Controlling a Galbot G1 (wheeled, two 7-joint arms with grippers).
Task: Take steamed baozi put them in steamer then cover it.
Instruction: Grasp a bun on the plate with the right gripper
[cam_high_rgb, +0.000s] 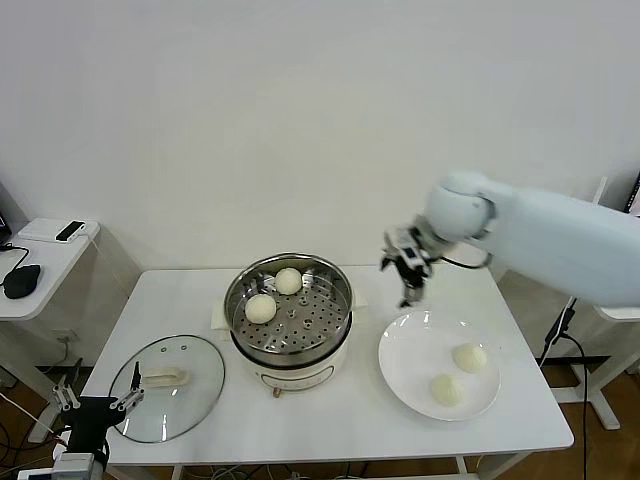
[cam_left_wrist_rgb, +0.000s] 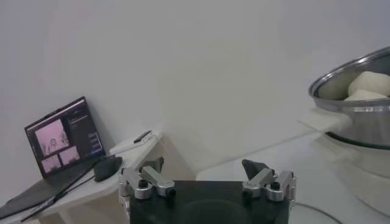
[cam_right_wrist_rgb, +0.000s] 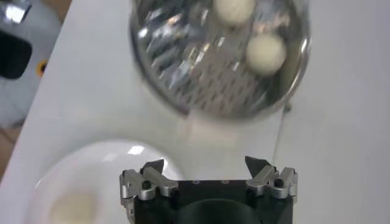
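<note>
Right gripper (cam_high_rgb: 408, 272) open, empty, above the plate (cam_high_rgb: 400, 372) near the table's right edge; left gripper (cam_high_rgb: 98, 404) open, parked at front-left corner, probably just off the cover (cam_high_rgb: 168, 388).

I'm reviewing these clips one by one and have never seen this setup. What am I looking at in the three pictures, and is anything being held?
A two-armed robot works at a white table. The wide picture comes from its head; the others from cameras on each wrist. The right gripper hangs open and empty between the steamer and the white plate. Two baozi lie in the steamer, and two more on the plate. The glass cover lies flat on the table to the steamer's left. The left gripper waits open at the table's near left corner. Nothing is held.
</note>
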